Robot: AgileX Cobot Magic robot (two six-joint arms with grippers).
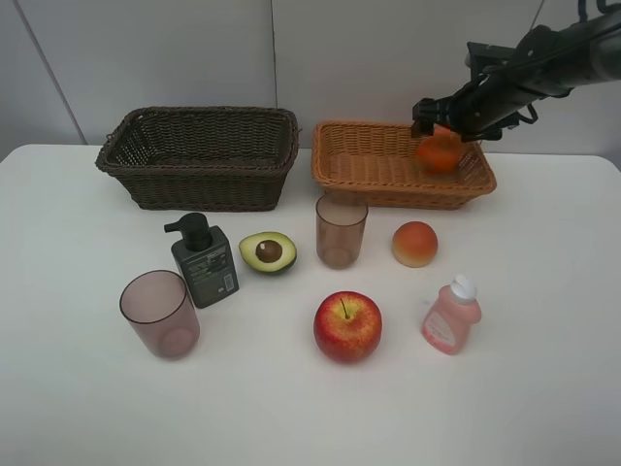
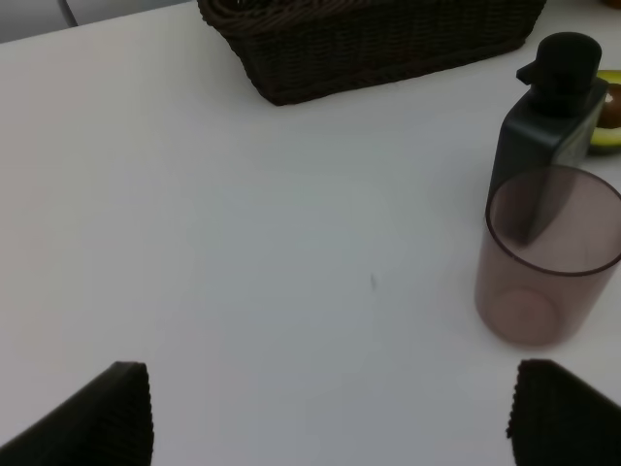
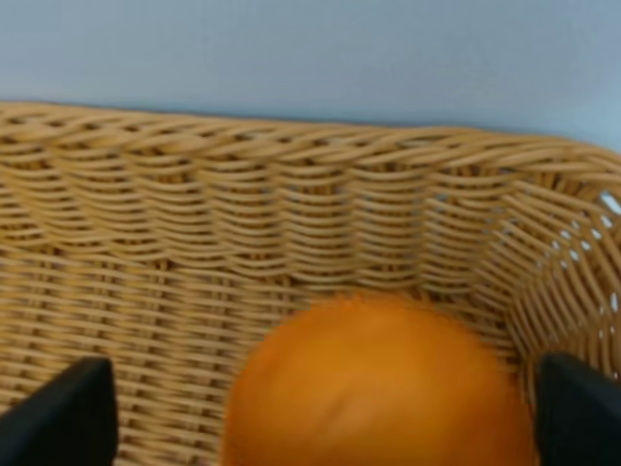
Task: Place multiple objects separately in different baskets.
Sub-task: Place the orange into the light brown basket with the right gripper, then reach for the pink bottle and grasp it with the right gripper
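The right hand (image 1: 448, 128) hangs over the right end of the light orange-tan basket (image 1: 388, 194), which stands at the far right of the white surface (image 1: 78, 388). Its fingers are spread wide, with the orange tangerine (image 1: 440, 152) between them. In the right wrist view one finger (image 3: 58, 419) stands clear of the fruit, so nothing is gripped. The tangerine is blurred there, and I cannot tell whether it rests on the basket floor.

The left hand (image 2: 330, 417) is also wide open and holds nothing, high over bare surface at the near left.

The dark brown basket (image 1: 194, 184) stands left of the tan one. Nearer lie the rest (all outside the baskets):
- Middle row, left to right: the dark green pump bottle (image 1: 204, 264), the halved avocado (image 1: 268, 251), a mauve cup (image 1: 341, 230), and the peach-coloured fruit (image 1: 415, 243).
- Nearest row: the second mauve cup (image 1: 160, 313) at the left, the red apple (image 1: 347, 326) in the middle, and the small pink bottle (image 1: 451, 317) at the right.
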